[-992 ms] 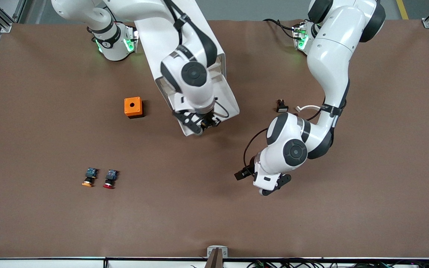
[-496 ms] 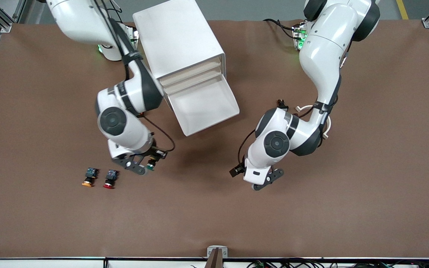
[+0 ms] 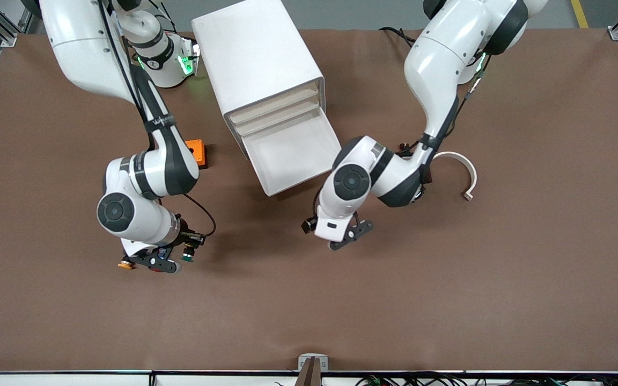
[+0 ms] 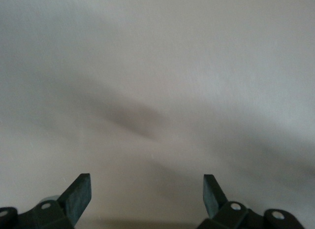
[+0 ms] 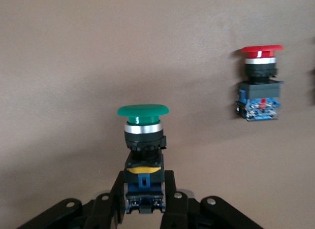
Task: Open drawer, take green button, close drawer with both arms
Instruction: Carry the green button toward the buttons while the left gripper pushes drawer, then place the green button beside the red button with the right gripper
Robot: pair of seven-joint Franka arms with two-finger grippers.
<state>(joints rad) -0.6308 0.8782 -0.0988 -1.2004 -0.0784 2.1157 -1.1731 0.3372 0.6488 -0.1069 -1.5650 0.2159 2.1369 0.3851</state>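
**Holding the green button clear of an open, bare drawer**

Gripping the green-capped button (image 5: pixel 142 145) by its blue rear, the right tool (image 3: pixel 172 262) had its fingers (image 5: pixel 118 197) pressed against the sides of the part, cap pointing away from the wrist. It hung low over the brown surface (image 3: pixel 448 300) toward the right arm's end, just beside the red-capped button (image 5: pixel 260 83), which lay on its side. The orange-capped button (image 3: pixel 124 265) peeked out at the edge of the same tool in the front view.

The white cabinet (image 3: pixel 255 59) stood between the two arm bases. Its lowest drawer (image 3: pixel 293 155) was pulled out toward the front camera, and its tray showed nothing inside. The drawers above it were shut, so their contents could not be seen.

The left tool (image 3: pixel 349 236) was over the bare surface, just nearer the front camera than the open drawer's front corner, its fingers (image 4: pixel 78 194) spread wide with nothing between them.

The small orange box (image 3: pixel 196 151) sat beside the cabinet, partly covered by the right arm. A white curved strip (image 3: pixel 462 166) lay toward the left arm's end.
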